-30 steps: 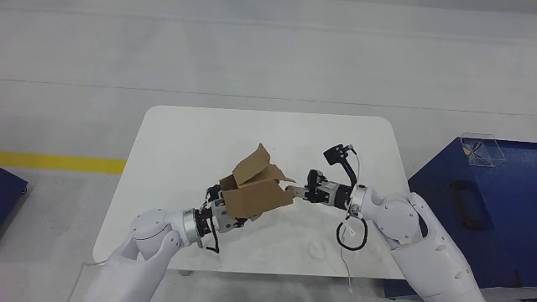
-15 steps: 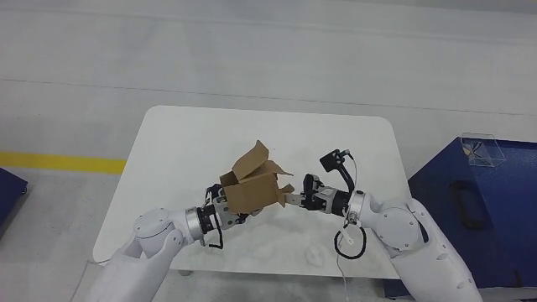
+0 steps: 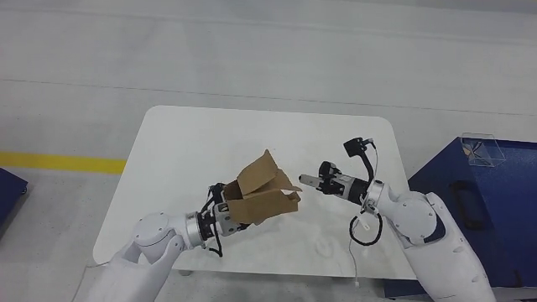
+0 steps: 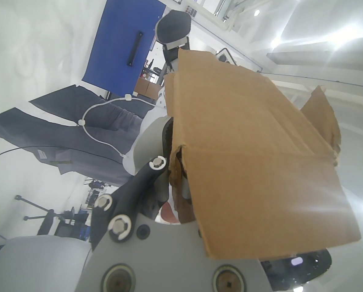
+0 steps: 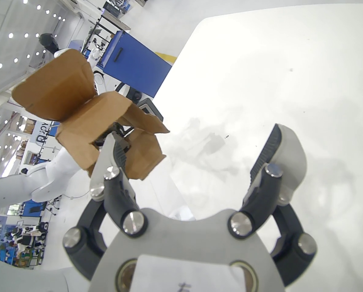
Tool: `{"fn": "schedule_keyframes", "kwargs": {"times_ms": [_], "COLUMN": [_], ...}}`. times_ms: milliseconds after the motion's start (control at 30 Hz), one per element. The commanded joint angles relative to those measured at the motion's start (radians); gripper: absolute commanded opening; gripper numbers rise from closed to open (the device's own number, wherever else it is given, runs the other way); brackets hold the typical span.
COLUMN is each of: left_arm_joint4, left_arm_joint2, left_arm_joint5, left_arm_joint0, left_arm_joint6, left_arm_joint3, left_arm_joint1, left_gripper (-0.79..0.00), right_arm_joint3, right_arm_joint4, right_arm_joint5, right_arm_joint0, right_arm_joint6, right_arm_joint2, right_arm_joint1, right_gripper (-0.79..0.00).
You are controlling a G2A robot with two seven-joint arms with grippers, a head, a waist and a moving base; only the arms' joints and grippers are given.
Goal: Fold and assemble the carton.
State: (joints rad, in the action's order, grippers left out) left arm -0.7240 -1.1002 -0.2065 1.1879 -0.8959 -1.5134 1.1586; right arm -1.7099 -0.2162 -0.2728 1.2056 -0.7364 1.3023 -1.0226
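A brown carton (image 3: 262,191) with its flaps open is held tilted above the front middle of the white table (image 3: 185,143). My left gripper (image 3: 221,215) is shut on the carton's near lower wall. In the left wrist view a carton (image 4: 248,156) panel lies over the left gripper (image 4: 177,183), and one of its fingers (image 4: 145,180) shows beside the torn edge. My right gripper (image 3: 309,179) stands open just right of the carton, a small gap from its flap. From the right wrist, the right gripper (image 5: 193,150) has nothing between its fingers (image 5: 274,150), with the carton (image 5: 78,104) off to one side.
A blue cabinet (image 3: 470,193) stands close to the table's right edge, with a clear plastic box (image 3: 482,148) on top. The far half of the table is bare white surface. Yellow floor lines (image 3: 59,163) run past the left side.
My right gripper has drawn back to the right. The carton has tipped in the left gripper.
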Motion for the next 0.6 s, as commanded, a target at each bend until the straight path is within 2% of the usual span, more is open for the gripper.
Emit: {"fn": "schedule_keyframes", "kwargs": {"times_ms": [0, 333, 567], "left_arm_joint4": [0.026, 0.055, 0.05], "left_arm_joint2": [0.005, 0.008, 0.005], "left_arm_joint5": [0.016, 0.038, 0.036], "left_arm_joint0": [0.002, 0.013, 0.014], "left_arm_joint6": [-0.003, 0.002, -0.003], "left_arm_joint3": [-0.006, -0.014, -0.012], "left_arm_joint1": [-0.001, -0.002, -0.002], "left_gripper": [-0.785, -0.785, -0.785], "right_arm_joint3": [-0.015, 0.012, 0.026], "right_arm_joint4": [-0.012, -0.045, -0.039], "right_arm_joint5": [0.002, 0.024, 0.026], "right_arm_joint0": [0.004, -0.039, -0.056], "right_arm_joint6": [0.0, 0.009, 0.013], "right_arm_joint2": [-0.012, -0.115, -0.138], "right_arm_joint1": [-0.001, -0.018, -0.025], "right_gripper": [0.0, 0.0, 0.0]}}
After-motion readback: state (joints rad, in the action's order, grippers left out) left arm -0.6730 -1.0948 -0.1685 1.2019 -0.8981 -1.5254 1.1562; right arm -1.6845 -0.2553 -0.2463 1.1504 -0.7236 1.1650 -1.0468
